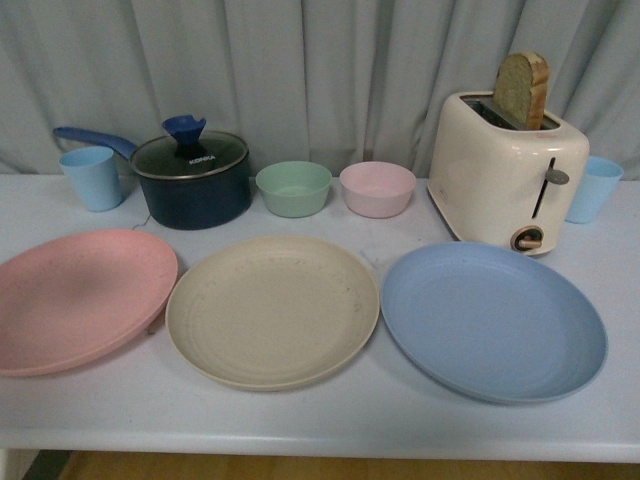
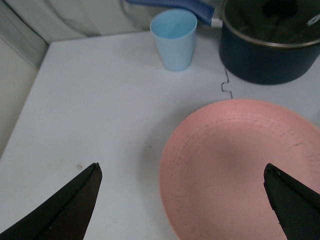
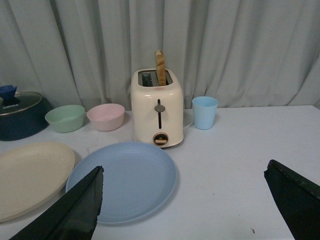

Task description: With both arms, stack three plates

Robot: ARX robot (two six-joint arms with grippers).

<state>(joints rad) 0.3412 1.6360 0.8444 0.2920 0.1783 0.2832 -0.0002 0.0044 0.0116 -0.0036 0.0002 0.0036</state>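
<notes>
Three plates lie side by side on the white table: the pink plate (image 1: pixel 75 298) at the left, the beige plate (image 1: pixel 272 309) in the middle, the blue plate (image 1: pixel 493 320) at the right. No arm shows in the front view. My left gripper (image 2: pixel 182 167) is open and empty above the pink plate's (image 2: pixel 240 170) outer edge. My right gripper (image 3: pixel 184 170) is open and empty, above the table beside the blue plate (image 3: pixel 122 181); the toaster shows beyond.
At the back stand a light blue cup (image 1: pixel 91 178), a dark blue lidded pot (image 1: pixel 190 178), a green bowl (image 1: pixel 293 188), a pink bowl (image 1: pixel 377 188), a cream toaster (image 1: pixel 505 170) holding a bread slice, and another blue cup (image 1: pixel 594 188). The table's front edge (image 1: pixel 320 440) is close.
</notes>
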